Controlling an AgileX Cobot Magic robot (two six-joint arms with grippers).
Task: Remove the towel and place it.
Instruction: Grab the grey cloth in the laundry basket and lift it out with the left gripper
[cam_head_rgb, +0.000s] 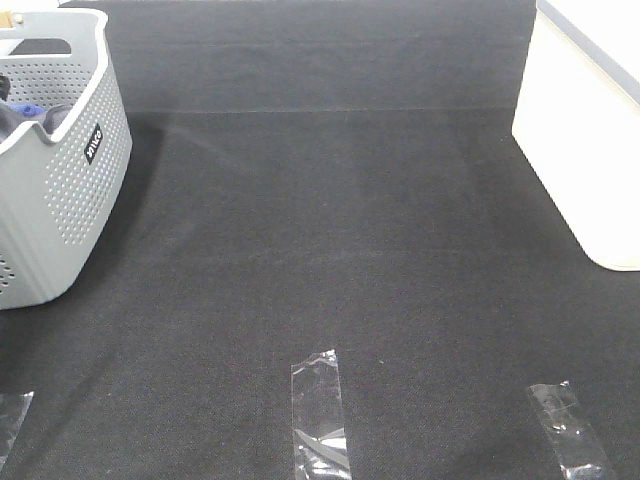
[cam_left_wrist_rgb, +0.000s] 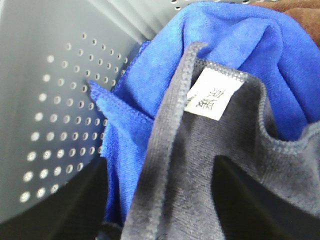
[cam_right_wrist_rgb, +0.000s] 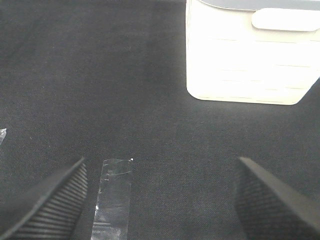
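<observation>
The greyish towel (cam_left_wrist_rgb: 215, 165), with a stitched hem and a white label (cam_left_wrist_rgb: 212, 95), lies bunched inside the grey perforated basket (cam_head_rgb: 70, 190), on top of a bright blue cloth (cam_left_wrist_rgb: 225, 45). My left gripper (cam_left_wrist_rgb: 160, 220) is down in the basket. Its dark fingers (cam_left_wrist_rgb: 240, 200) stand apart with a raised fold of the towel between them. My right gripper (cam_right_wrist_rgb: 160, 200) is open and empty, hovering over the black table. Neither gripper shows in the exterior high view.
The basket stands at the table's far left. A white bin (cam_head_rgb: 590, 130) stands at the right and also shows in the right wrist view (cam_right_wrist_rgb: 250, 55). Clear tape strips (cam_head_rgb: 320, 415) mark the front of the black mat. A brown cloth (cam_left_wrist_rgb: 295, 10) lies under the blue one.
</observation>
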